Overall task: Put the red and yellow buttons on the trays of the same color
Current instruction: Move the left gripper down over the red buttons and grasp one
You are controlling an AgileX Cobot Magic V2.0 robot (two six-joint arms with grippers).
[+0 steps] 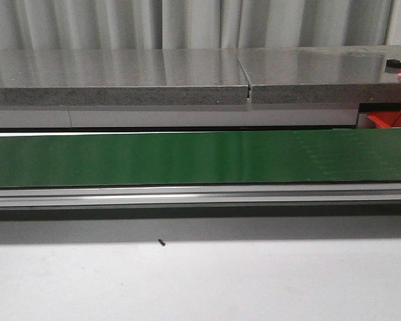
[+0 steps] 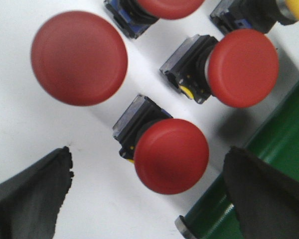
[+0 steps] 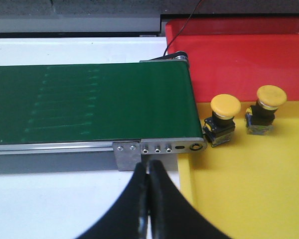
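Left fingers: spread wide apart, the two dark tips at either side of the left wrist view, nothing held between them; they hang above a group of red buttons on the white desk.
Nearest red button: stands upright between the open fingers, the red cap towards the camera, the black and clear base behind it; apart from both fingertips.
Second red button: also upright, just beyond the nearest one, close to the belt's edge.
Large red cap: blurred, seen face on; its base is hidden.
Other buttons by the left arm: a further red cap and a yellow cap are cut by the picture's edge.
Right fingers: pressed together tip to tip, holding nothing; they sit over the desk just before the end of the belt.
Green conveyor belt: runs across the front view from side to side, its surface bare; its end roller shows in the right wrist view.
Yellow tray: beside the belt's end; two yellow buttons stand upright in it, near each other, close to the red tray's border.
Red tray: just beyond the yellow tray; the part in view holds no button.
Grey counter: behind the belt in the front view.
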